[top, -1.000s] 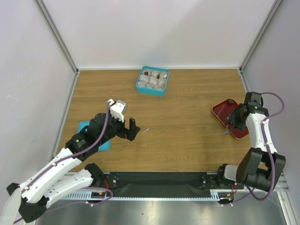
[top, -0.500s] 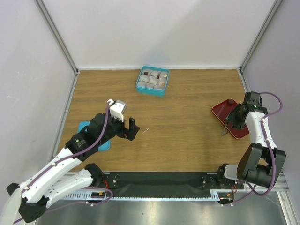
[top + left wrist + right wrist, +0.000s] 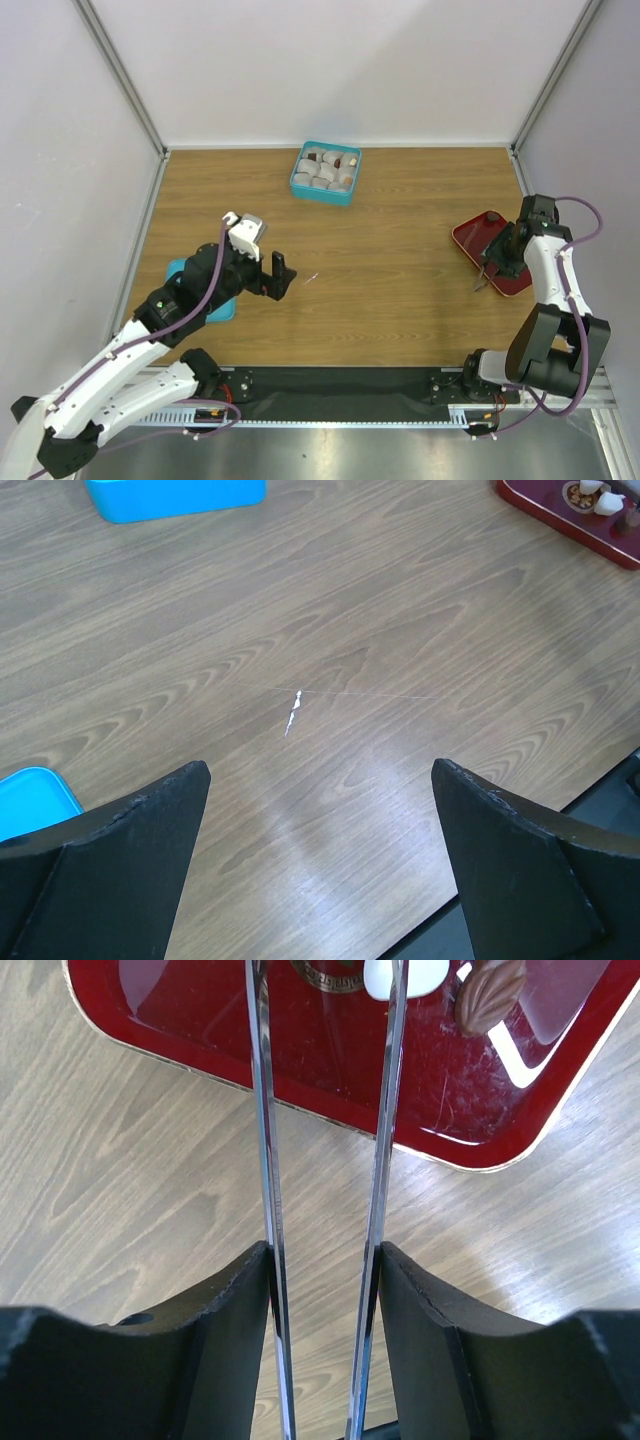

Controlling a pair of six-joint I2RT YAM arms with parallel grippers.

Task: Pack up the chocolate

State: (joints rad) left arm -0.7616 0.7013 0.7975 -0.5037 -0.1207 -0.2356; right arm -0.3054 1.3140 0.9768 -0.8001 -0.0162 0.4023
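The chocolate shows as a white piece (image 3: 400,978) and a brown piece (image 3: 488,995) on the red tray (image 3: 180,1030) at the table's right. My right gripper (image 3: 322,1260) is part open, holding the long metal tweezers (image 3: 265,1150), one blade against each finger. The blades stand apart and reach over the tray beside the white piece. From above, this gripper (image 3: 500,256) hangs over the tray (image 3: 470,237). The teal box (image 3: 325,172), holding paper cups and some chocolate, sits at the back centre. My left gripper (image 3: 320,780) is open over bare wood, holding nothing.
A teal lid (image 3: 205,298) lies partly under my left arm, near the table's left edge. A small white scratch (image 3: 292,712) marks the wood ahead of the left gripper. The teal box (image 3: 175,495) and the red tray (image 3: 570,515) sit far ahead in the left wrist view.
The right gripper with the tweezers has shifted slightly over the tray. The left arm has drifted a little to the left, still open.
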